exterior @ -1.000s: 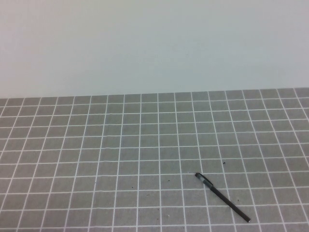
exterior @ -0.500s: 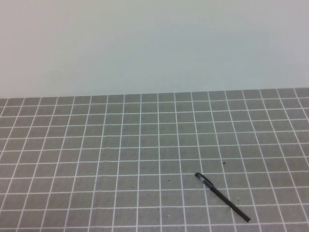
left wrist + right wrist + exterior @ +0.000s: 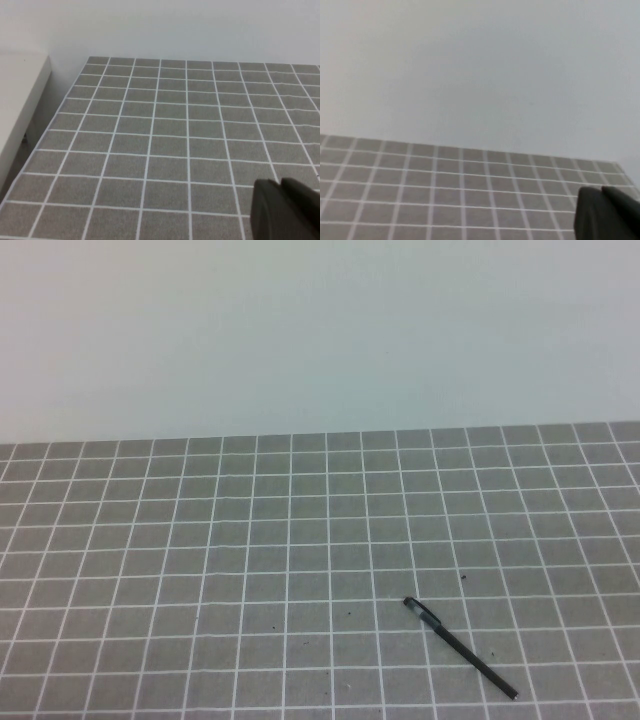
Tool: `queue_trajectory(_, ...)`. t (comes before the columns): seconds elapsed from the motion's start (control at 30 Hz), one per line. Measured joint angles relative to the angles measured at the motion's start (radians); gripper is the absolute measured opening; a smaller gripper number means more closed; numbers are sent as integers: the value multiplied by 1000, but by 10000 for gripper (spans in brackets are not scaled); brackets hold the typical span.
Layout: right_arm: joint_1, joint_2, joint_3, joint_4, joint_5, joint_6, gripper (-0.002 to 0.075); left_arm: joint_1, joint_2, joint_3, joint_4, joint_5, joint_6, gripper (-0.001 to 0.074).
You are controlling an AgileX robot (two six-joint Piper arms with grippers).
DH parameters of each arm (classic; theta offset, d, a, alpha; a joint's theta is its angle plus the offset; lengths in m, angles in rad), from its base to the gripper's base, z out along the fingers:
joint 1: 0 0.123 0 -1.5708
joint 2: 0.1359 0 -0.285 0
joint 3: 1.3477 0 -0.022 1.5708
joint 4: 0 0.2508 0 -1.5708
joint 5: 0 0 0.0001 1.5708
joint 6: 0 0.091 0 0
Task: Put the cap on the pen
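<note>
Only a dark corner of the left gripper (image 3: 285, 210) is caught in its own wrist view, held above the grey gridded mat (image 3: 165, 135); whether its jaws are apart or together cannot be told, and nothing is seen in them. The same holds for the right gripper (image 3: 606, 214), seen as a dark corner above the mat's far part. Neither gripper is seen from the high view. The pen (image 3: 470, 656) is laid diagonally on the mat's near right part, with the cap (image 3: 422, 613) fitted on its far-left end. Compared with a second ago, the right gripper has moved, while the pen has stayed put.
</note>
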Motion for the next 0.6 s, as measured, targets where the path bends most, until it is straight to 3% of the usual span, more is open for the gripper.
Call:
queue_trajectory(0.23,-298,-122,0,0,4,0,-1,0,0,0,-2,0,0,-2)
queue_trajectory(0.37,-457,-196,0,0,-109,111,-1,0,0,0,-2,0,0,-2)
queue_trajectory(0.6,-507,-203,0,-2,-387,203,-1,0,0,0,-2,0,0,-2)
